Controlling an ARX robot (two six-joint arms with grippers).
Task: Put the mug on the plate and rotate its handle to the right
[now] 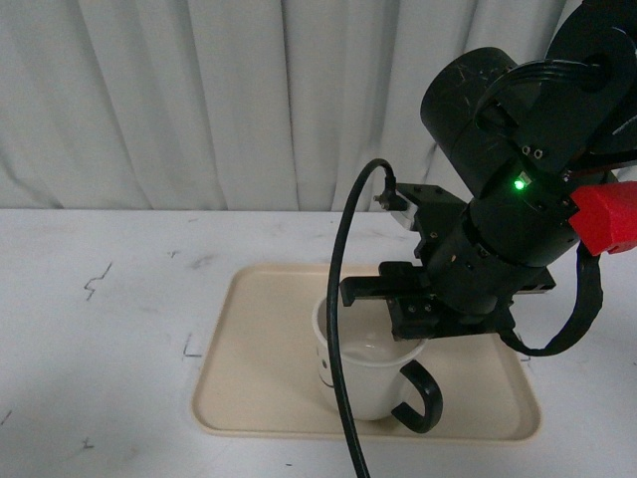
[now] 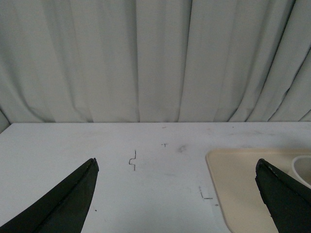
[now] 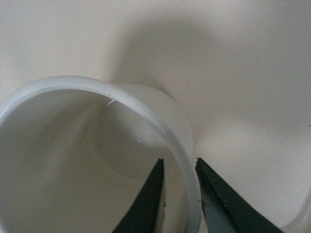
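Jaws of left gripper (image 2: 176,161): spread wide, nothing between them, only bare white table (image 2: 97,145) beneath. Pointed level toward the grey curtain (image 2: 146,58), well above the table. Past one finger, a corner of the plate (image 2: 233,184) in view.

Well away to the right of those jaws, on the beige plate: the mug (image 1: 363,383). Standing upright, long axis vertical, open mouth facing up, a little nearer the plate's front rim than its back. Dark marks on its left flank, too cut off to read.

Jaws of right gripper (image 3: 179,161): closing on the mug's wall, one finger inside the rim, one outside, neither pressed against the white wall yet. Directly below those jaws, the rest of the mug, resting on the plate.

Right arm reaching in from the upper right, wrist tilted down and leftward over the mug, green light lit on its body. Black cable (image 1: 343,349) looping down across the mug's front.

Below and right of the closing jaws: the black handle (image 1: 423,398), sticking out to the right and somewhat toward the robot.
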